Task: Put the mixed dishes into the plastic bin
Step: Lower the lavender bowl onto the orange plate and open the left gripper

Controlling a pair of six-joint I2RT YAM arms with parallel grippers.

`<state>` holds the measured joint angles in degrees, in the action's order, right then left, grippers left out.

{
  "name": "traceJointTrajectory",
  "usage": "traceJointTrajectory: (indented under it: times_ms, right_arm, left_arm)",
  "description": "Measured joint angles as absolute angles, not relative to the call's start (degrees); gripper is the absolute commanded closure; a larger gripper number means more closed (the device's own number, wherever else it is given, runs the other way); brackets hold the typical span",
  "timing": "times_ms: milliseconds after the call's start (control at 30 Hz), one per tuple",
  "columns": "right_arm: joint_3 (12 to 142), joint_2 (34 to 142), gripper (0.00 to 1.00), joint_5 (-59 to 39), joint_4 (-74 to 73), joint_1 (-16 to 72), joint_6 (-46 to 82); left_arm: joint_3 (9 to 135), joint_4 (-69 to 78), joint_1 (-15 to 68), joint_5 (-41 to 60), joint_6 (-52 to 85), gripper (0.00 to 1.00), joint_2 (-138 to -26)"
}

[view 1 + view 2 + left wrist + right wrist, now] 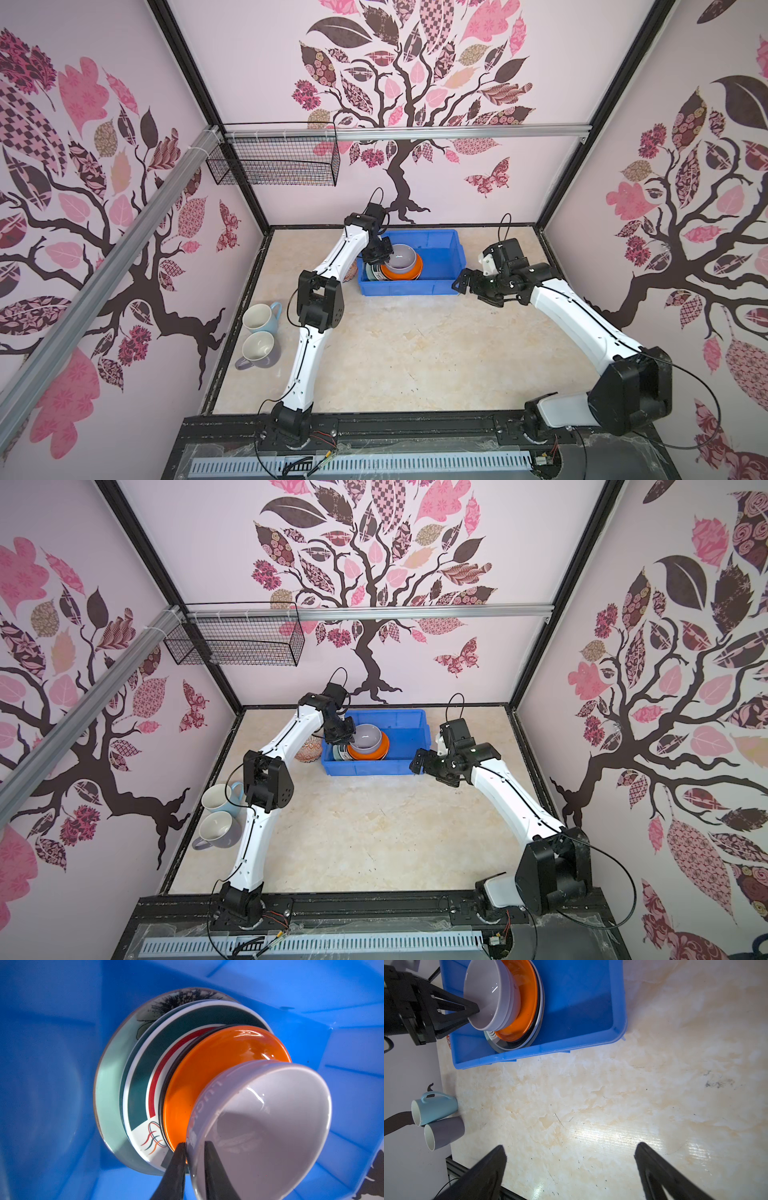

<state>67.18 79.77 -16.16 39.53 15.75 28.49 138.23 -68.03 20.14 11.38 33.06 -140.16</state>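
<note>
Setting the bowl [270, 1126] on the plates [218, 1059] in the bin [440, 286]: the left hand [193, 1147] straddles its rim, and I cannot tell if it grips. It should open wider, then lift straight up. The right hand [570, 1146] is wide open and empty.

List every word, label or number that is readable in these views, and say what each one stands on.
"LUC": raised letters on the outer wall of the lavender bowl, seen in the left wrist view; the letters that follow are too blurred to read.
Nothing else is readable: the plates carry only bands and drawn patterns, and the blue bin and the two mugs show no lettering.
</note>
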Motion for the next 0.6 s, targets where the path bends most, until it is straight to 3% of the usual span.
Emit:
traceJointTrajectory:
  times_ms: [300, 400, 600]
  right_arm:
    - [67.2, 79.8, 0.00, -16.9, 39.7, 14.3, 28.2]
    - [67.2, 79.8, 0.01, -17.5, 39.6, 14.0, 27.9]
    - [68.4, 81.4, 0.00, -20.1, 39.3, 14.0, 26.8]
  left_arm:
    - [138.3, -67.6, 20.1, 12.5, 32.9, 0.48, -140.0]
    - [138.0, -67.6, 20.0, 12.2, 32.6, 0.43, -138.8]
    - [126.6, -64.1, 16.9, 13.8, 32.9, 0.28, -125.1]
